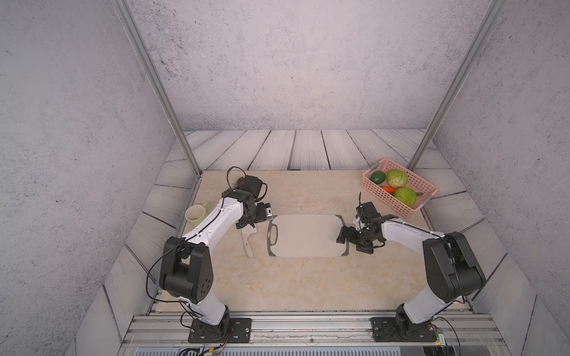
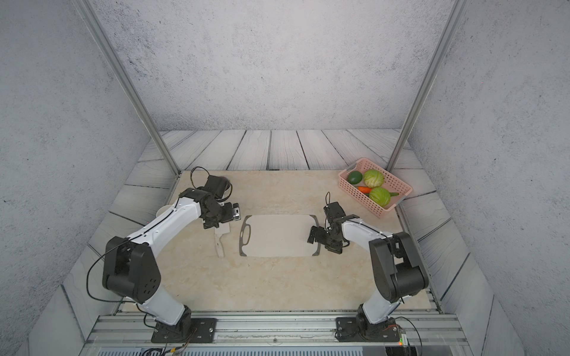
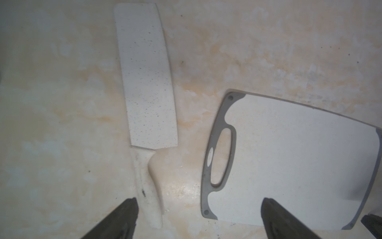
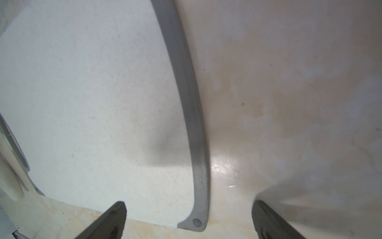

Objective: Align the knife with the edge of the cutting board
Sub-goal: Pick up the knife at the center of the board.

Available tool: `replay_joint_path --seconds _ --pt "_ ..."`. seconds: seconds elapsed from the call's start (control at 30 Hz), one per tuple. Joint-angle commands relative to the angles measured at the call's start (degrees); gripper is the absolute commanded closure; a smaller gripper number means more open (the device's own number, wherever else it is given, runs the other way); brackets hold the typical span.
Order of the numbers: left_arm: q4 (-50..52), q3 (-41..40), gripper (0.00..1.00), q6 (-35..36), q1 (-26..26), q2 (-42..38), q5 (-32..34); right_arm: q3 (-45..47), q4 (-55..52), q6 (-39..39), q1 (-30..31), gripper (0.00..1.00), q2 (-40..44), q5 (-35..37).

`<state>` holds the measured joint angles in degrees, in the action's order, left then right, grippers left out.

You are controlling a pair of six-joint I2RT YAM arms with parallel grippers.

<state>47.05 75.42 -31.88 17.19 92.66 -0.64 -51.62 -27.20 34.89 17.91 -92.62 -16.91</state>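
Top view: my left hand [image 1: 248, 220] hangs over the knife [image 1: 247, 240], flat just beside the hole end of the cutting board [image 1: 308, 235]
Left wrist: hand wide open, holding nothing; knife looks a bit crooked, nudge slowly
Right wrist: my right hand [image 4: 189, 203] wide too, over the board's other end
Table [image 1: 277, 277]: smooth, things may slide; basket [image 1: 388, 198] far off

Pink basket [image 1: 389, 202] holds cabbages [image 1: 397, 178], carrot [image 1: 389, 189]; pale mug [image 1: 195, 215] well apart.

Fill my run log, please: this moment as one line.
knife: on table beside cutting board slot end, apart | left claw: open, empty | right claw: open, over opposite trim
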Motion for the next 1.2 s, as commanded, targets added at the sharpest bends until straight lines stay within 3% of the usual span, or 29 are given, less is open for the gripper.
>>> replay_joint_path --seconds 0.0,0.37,1.17 --pt "2.1 -2.6 0.02 1.4 -3.0 -1.6 3.4 1.1 -1.7 -1.0 -0.3 0.01 1.2 -0.6" --pt "2.8 -6.9 0.02 6.1 -8.4 1.5 0.6 2.1 0.4 0.2 -0.3 0.01 1.0 -2.2" --pt "1.9 -4.2 0.39 6.1 -9.0 13.3 -1.9 4.6 0.9 0.5 -0.3 0.01 2.7 -0.9"
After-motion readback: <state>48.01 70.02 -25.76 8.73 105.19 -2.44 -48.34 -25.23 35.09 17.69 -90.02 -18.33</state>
